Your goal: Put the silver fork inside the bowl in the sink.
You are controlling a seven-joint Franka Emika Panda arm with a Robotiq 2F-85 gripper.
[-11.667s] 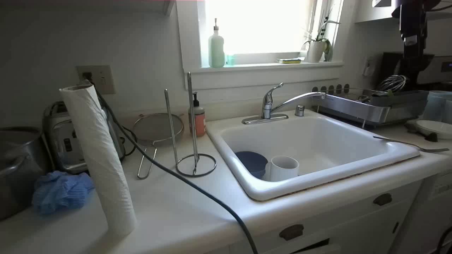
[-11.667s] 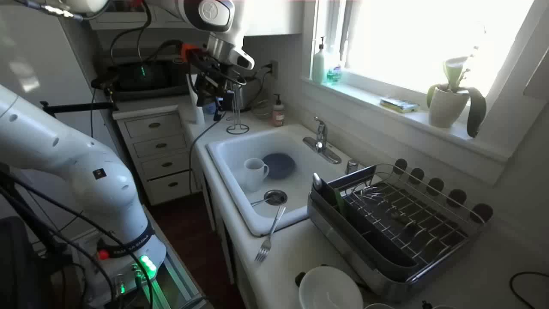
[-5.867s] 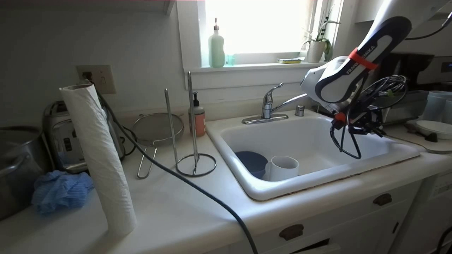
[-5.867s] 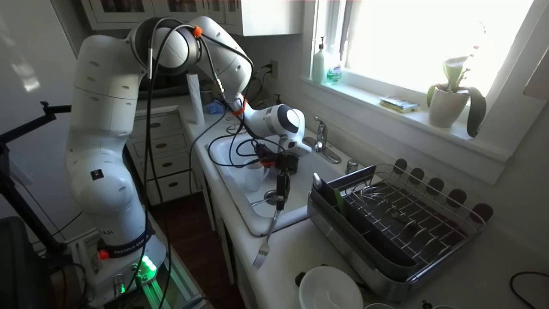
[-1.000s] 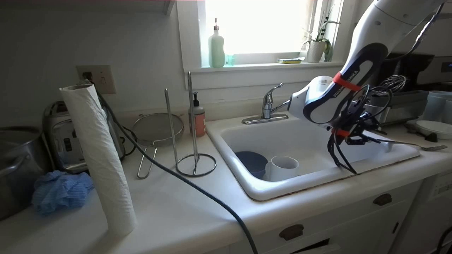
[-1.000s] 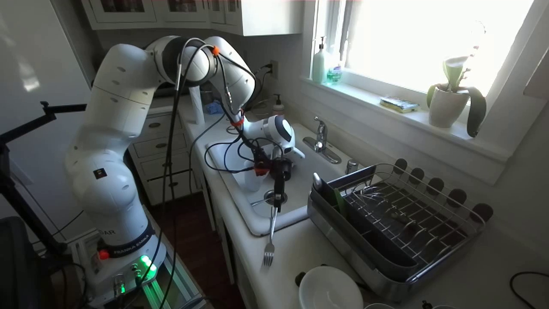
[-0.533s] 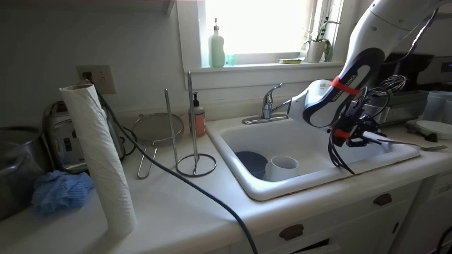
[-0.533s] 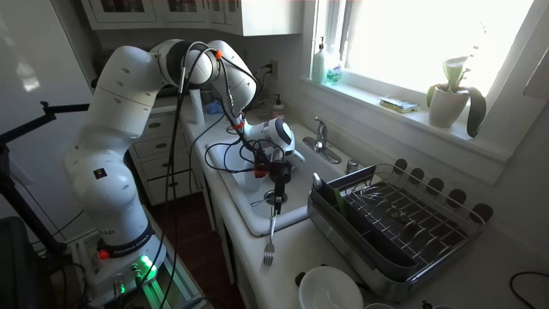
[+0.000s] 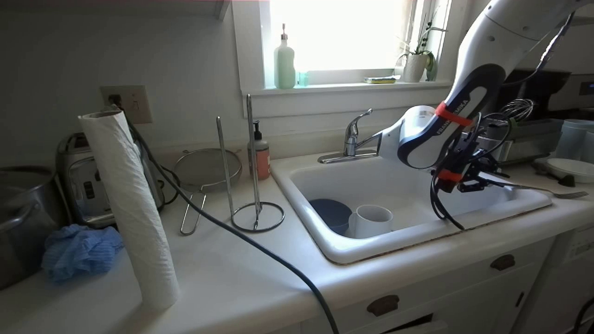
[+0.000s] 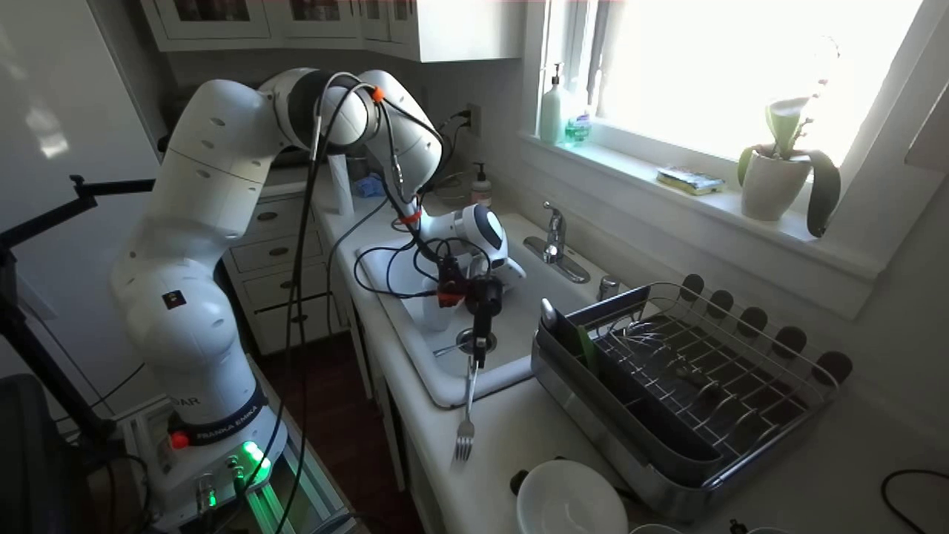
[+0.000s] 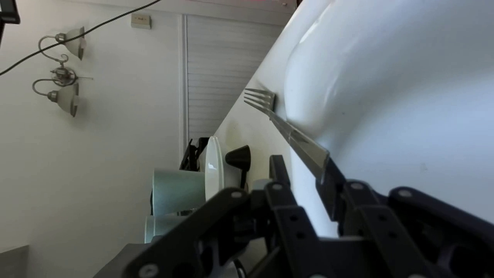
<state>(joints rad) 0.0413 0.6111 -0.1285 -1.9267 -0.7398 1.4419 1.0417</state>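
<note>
The silver fork [image 10: 465, 426] lies over the near corner of the sink rim [image 9: 420, 236], tines on the counter and handle over the basin. At the handle's end is my gripper [image 10: 478, 360], its jaws partly spread. In the wrist view the fork handle [image 11: 305, 148] reaches between the fingertips of my gripper [image 11: 303, 168]. It sits close against the right-hand finger, with a clear gap to the left-hand one. The dark blue bowl [image 9: 330, 213] is in the sink at the far end from the fork; in an exterior view the arm covers most of it.
A white mug [image 9: 373, 221] stands in the sink beside the bowl. Beside the basin are the dish rack [image 10: 630, 415] and the faucet [image 10: 553, 236]. White dishes [image 10: 571, 500] sit on the counter past the fork. Another utensil [image 10: 448, 349] lies near the drain.
My arm came down and across to the fork, and the fork has swung slightly on the rim. In the last half second the gripper has barely shifted.
</note>
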